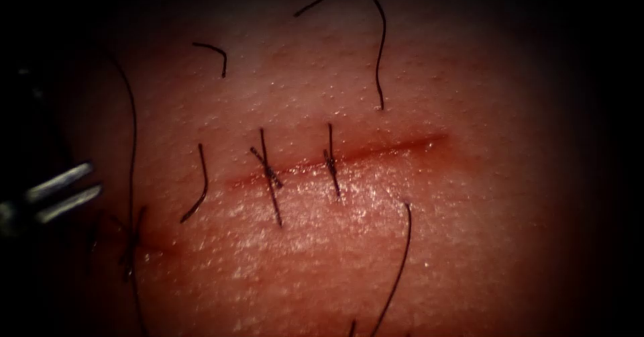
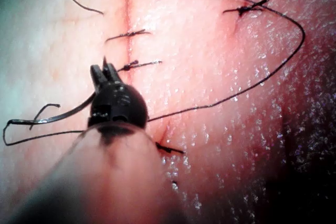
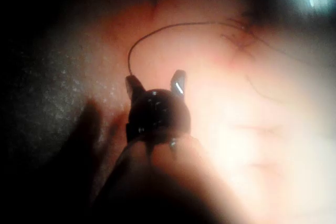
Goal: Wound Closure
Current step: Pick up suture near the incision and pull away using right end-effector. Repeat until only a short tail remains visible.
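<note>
Endoscope view: the tissue (image 1: 469,243) is seen with the cut (image 1: 402,146) running across it. Two stitches (image 1: 268,176) are tied over its left half. The right half is left bare, with open room around it. The left pincer (image 1: 95,178) is kept at the left edge, spread apart, with nothing seen in it. A long thread (image 1: 133,122) is hung just beside it. Short cut ends of thread (image 1: 382,48) are scattered above and below the cut.

Left wrist view: the left pincer (image 2: 105,72) is held over the cut (image 2: 127,14), close to a stitch. A thicker dark curve (image 2: 63,116), the needle, is held in the pincer.

Right wrist view: the right pincer (image 3: 155,81) is spread wide and nothing is gripped. A loop of thread (image 3: 157,29) is laid just past it.
</note>
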Robot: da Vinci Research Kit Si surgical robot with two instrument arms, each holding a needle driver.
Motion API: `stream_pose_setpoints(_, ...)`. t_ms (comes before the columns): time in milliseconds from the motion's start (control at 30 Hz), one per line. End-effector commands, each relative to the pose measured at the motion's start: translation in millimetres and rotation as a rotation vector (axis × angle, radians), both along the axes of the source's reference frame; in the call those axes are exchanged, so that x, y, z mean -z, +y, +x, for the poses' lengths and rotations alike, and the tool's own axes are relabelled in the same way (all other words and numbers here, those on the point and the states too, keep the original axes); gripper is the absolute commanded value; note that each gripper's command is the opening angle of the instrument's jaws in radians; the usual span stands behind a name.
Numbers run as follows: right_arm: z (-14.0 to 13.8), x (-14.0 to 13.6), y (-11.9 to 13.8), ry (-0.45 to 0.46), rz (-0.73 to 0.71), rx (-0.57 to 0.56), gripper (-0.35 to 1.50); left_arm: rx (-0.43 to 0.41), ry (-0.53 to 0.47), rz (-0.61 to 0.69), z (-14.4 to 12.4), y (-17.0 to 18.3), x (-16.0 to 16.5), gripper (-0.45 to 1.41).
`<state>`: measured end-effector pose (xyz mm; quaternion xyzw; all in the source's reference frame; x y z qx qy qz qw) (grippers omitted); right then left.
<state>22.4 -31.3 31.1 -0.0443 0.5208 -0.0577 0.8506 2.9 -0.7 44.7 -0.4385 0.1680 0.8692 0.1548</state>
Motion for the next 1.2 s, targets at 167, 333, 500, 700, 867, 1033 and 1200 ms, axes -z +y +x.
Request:
stream_pose_setpoints(167,-2.2,-2.6,4.6,0.027,0.001,-0.025,1.48,-0.008,-0.007,0.001,0.5,0.8,-1.2,-0.45)
stream_pose_setpoints(333,-3.6,-5.2,7.0,0.025,-0.007,-0.023,1.47,-0.008,0.000,0.006,1.2,1.3,-1.8,-0.45)
stream_pose_setpoints(500,-3.6,-8.9,9.0,-0.008,-0.049,-0.027,1.38,-0.006,0.001,0.005,1.0,1.4,-2.1,-0.45)
stream_pose_setpoints(700,-3.1,-14.2,11.9,-0.100,-0.136,-0.047,1.35,-0.003,0.004,0.004,0.7,1.3,-2.1,-0.45)
stream_pose_setpoints(867,-2.0,-17.8,11.7,-0.139,-0.183,-0.030,1.37,-0.002,0.005,0.003,0.7,1.2,-2.1,-0.45)
stream_pose_setpoints(1033,-1.5,-19.2,11.1,-0.159,-0.196,-0.007,1.37,-0.001,0.007,0.003,0.7,1.1,-1.9,-0.45)
stream_pose_setpoints(1200,-1.1,-19.1,10.7,-0.166,-0.198,0.004,0.88,-0.001,0.008,0.003,0.6,1.1,-1.8,-0.45)
